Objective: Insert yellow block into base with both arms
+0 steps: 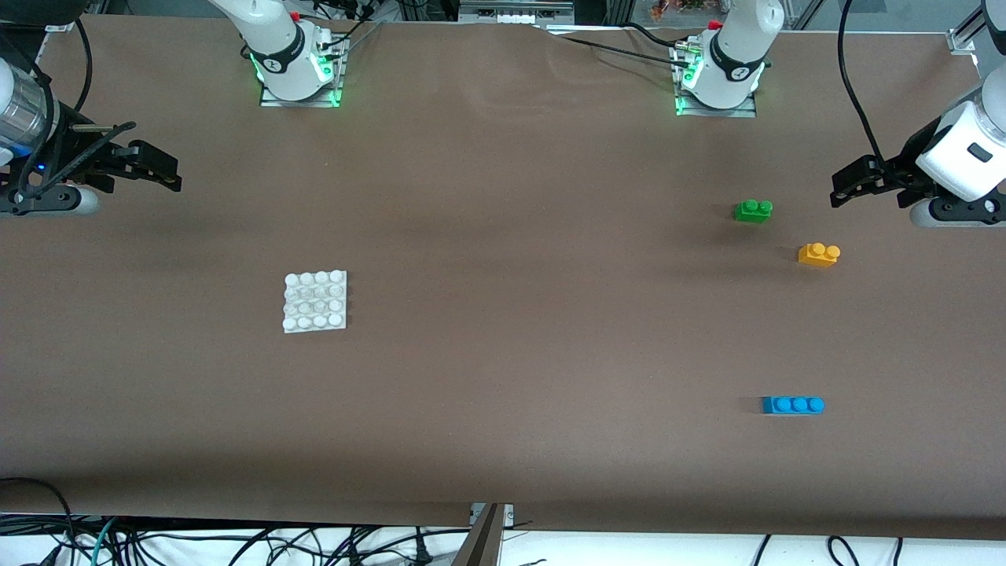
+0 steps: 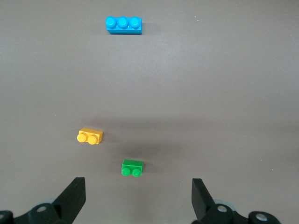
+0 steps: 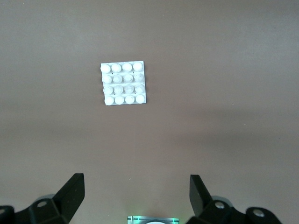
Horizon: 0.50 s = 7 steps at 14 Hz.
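Note:
The yellow block [image 1: 818, 255] [image 2: 90, 136] lies alone on the brown table toward the left arm's end, studs up. The white studded base [image 1: 315, 301] [image 3: 123, 83] rests flat toward the right arm's end with nothing on it. My left gripper [image 1: 842, 187] [image 2: 138, 196] hangs open above the table at its own end, apart from the yellow block, nothing between its fingers. My right gripper [image 1: 167, 173] [image 3: 137, 193] hangs open at the table's other end, well away from the base, holding nothing.
A green two-stud brick [image 1: 753, 211] [image 2: 132, 167] sits beside the yellow block, farther from the front camera. A blue three-stud brick [image 1: 793, 405] [image 2: 124, 25] lies nearer the front camera. The arm bases [image 1: 297, 75] [image 1: 719, 86] stand along the table's edge.

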Each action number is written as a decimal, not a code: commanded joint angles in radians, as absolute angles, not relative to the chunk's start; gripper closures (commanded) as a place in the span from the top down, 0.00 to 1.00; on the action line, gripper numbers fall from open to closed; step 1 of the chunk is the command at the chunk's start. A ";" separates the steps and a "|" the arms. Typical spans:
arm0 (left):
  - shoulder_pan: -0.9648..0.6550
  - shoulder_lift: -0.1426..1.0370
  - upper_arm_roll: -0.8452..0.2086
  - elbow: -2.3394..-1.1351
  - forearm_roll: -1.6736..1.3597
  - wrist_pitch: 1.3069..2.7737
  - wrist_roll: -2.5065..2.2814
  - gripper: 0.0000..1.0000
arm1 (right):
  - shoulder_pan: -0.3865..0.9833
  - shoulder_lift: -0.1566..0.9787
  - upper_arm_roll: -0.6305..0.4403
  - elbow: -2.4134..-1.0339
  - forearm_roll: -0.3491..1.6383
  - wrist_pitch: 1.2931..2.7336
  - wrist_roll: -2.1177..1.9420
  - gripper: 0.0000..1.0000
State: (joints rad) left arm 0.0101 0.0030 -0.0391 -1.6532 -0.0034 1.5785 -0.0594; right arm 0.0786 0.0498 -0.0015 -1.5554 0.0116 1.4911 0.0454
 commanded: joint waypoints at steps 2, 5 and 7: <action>0.005 0.017 -0.034 -1.621 -0.011 1.559 -0.061 1.00 | 0.075 0.051 0.000 -1.531 0.006 1.462 0.046 0.99; 0.003 0.017 -0.032 -1.621 -0.011 1.559 -0.061 1.00 | 0.075 0.051 0.000 -1.529 0.003 1.463 0.048 0.99; 0.005 0.017 -0.032 -1.621 -0.011 1.559 -0.061 1.00 | 0.075 0.051 -0.002 -1.529 0.005 1.463 0.040 0.99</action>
State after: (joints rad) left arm 0.0101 0.0030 -0.0390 -1.6532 -0.0035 1.5785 -0.0594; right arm 0.0786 0.0498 -0.0017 -1.5546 0.0116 1.4873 0.0455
